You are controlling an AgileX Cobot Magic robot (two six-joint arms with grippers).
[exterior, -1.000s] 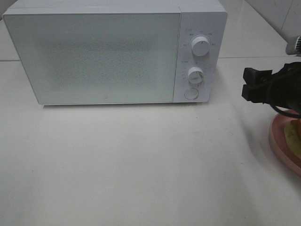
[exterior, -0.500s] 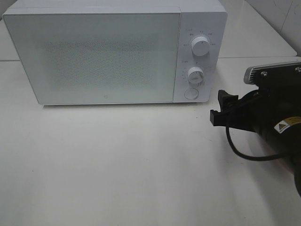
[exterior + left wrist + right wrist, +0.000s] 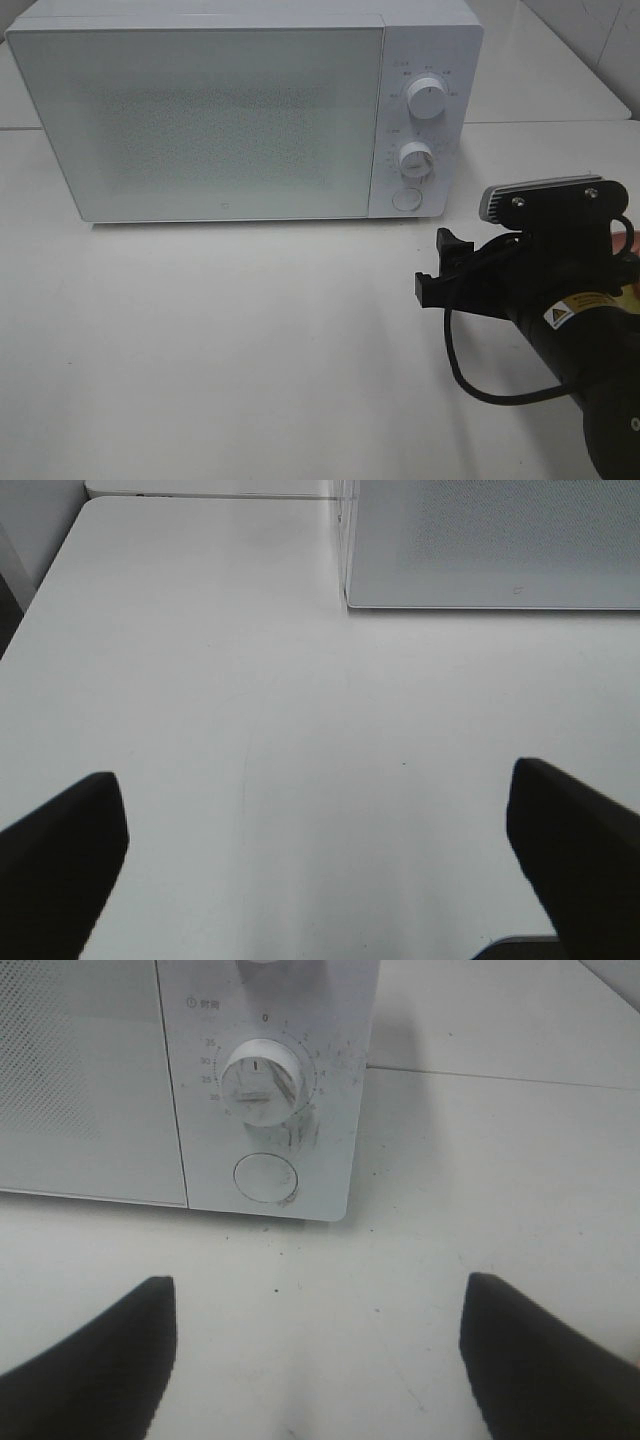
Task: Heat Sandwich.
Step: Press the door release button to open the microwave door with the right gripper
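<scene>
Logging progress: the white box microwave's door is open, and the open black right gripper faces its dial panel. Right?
No: the white microwave's door is shut, per the exterior high view. The open black right gripper does face its dial panel.

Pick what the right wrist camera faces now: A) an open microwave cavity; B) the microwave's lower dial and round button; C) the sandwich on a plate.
B: beyond the open right gripper, that view shows the lower dial and round button of the closed microwave.
</scene>
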